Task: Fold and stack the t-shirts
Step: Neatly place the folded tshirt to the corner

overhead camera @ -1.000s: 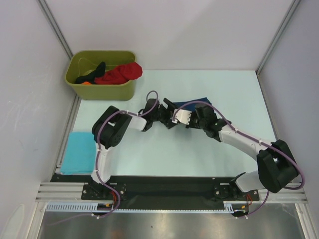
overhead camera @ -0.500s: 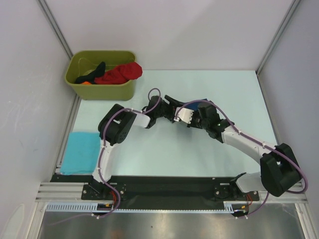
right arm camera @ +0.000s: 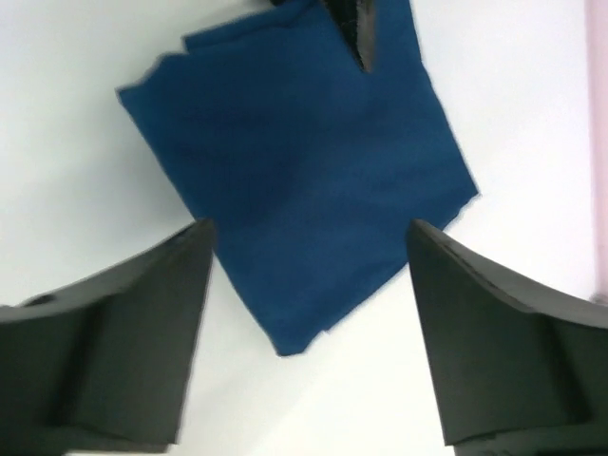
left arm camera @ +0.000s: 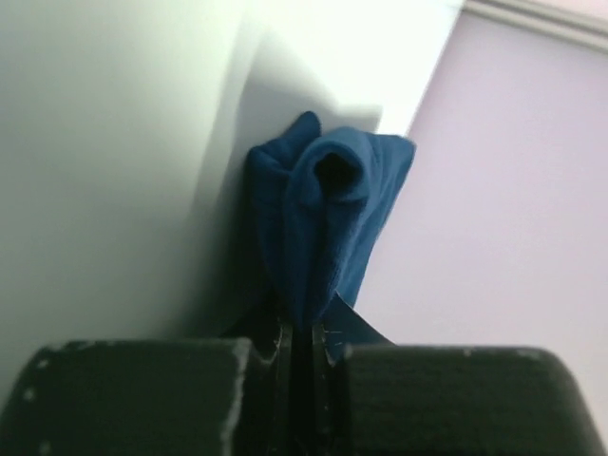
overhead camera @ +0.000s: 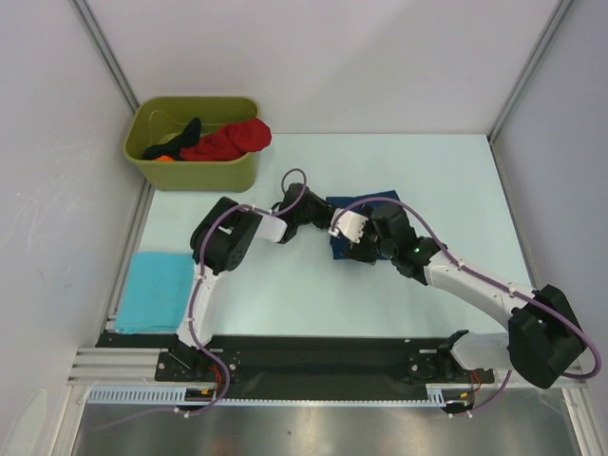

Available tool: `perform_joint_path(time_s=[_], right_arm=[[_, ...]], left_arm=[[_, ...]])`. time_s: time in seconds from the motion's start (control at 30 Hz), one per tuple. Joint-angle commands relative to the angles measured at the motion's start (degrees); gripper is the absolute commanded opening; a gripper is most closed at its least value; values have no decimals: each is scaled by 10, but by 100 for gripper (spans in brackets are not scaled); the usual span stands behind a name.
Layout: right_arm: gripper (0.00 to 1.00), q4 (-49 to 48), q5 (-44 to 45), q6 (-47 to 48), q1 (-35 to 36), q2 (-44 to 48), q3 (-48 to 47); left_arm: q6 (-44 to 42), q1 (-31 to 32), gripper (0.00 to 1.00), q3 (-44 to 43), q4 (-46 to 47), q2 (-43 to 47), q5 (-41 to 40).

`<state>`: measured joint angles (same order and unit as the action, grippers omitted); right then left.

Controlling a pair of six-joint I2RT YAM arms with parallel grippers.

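From above, the folded navy t-shirt (overhead camera: 375, 200) lies mid-table under both my wrists. My left wrist view shows my left gripper (left arm camera: 302, 353) pinched tight on a fold of it. In my right wrist view, my right gripper (right arm camera: 309, 233) hangs spread wide above it, holding nothing.

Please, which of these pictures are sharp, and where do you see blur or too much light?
Top external view: sharp and evenly lit, with only soft shadows. Left wrist view: the navy t-shirt is fairly clear, while the table washes out toward the top. Right wrist view: the right gripper has blurred jaws, and the shirt's edges are slightly soft.
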<state>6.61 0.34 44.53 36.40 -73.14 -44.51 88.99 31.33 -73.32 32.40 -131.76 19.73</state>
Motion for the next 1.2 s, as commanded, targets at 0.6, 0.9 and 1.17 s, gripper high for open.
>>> perform_joint_path(time_s=[0.6,0.9,1.17], right_arm=[[100,482,201,-692,76,104,-296],[100,473,120,-644,82,94,-320],[100,393,46,-650,77,101,-261]], left_arm=[[-372,-77,0,182,-358,422,-188],[-373,-191,0,142,-569,514,-304],[-370,-282,0,58,-722,493,-352]])
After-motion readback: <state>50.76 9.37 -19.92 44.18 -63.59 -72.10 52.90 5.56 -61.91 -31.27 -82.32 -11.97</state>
